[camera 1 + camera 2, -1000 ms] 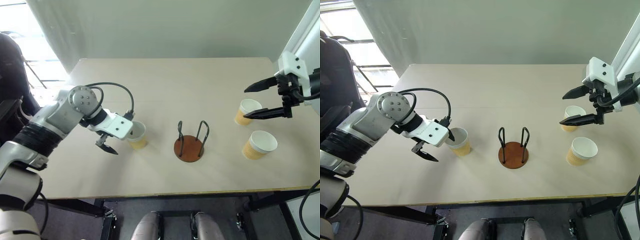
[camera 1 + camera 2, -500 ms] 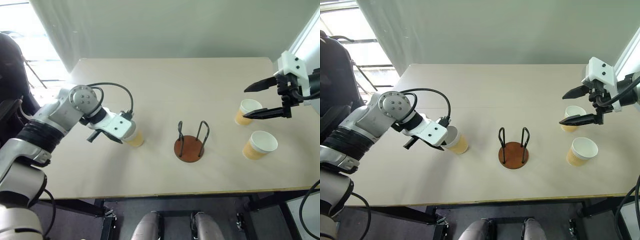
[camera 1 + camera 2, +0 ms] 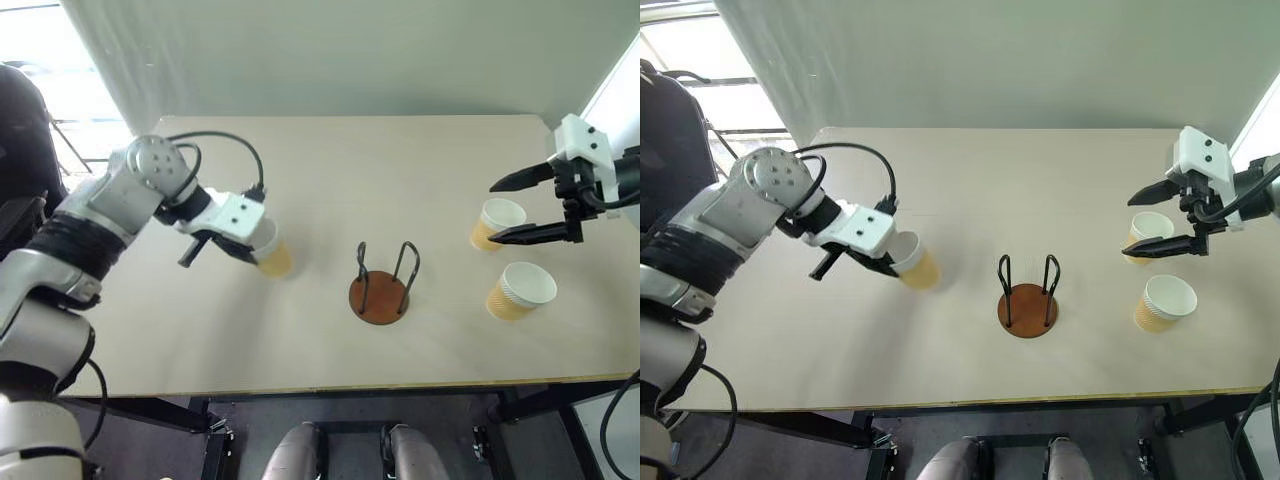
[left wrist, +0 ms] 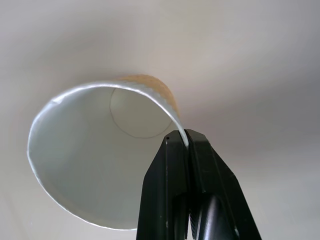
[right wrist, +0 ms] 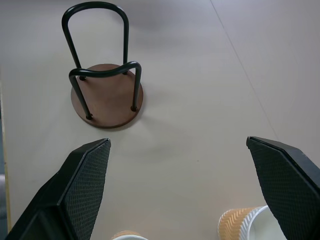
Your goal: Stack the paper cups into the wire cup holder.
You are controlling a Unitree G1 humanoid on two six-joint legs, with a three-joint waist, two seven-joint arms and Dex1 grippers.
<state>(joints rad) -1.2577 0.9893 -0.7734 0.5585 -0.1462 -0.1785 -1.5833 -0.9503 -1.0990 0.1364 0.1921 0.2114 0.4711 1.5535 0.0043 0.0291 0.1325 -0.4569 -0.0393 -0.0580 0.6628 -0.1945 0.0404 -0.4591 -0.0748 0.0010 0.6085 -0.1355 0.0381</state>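
My left gripper (image 4: 183, 138) is shut on the white rim of a tan paper cup (image 3: 273, 258), one finger inside the wall and one outside. That cup hangs tilted a little above the table, left of the wire cup holder (image 3: 378, 296), which stands empty on its brown disc base. Two more paper cups stand at the right, one farther back (image 3: 495, 222) and one nearer (image 3: 518, 290). My right gripper (image 3: 520, 206) hovers open over the farther cup, with nothing between its fingers.
The pale table (image 3: 330, 170) stretches bare behind the holder. Its front edge (image 3: 330, 388) runs close below the holder and the near cup. A light wall stands behind the table's far edge.
My left gripper, open beside the cup a second ago, has shut on its rim and lifted it, tilting it. The right arm has stayed where it was.
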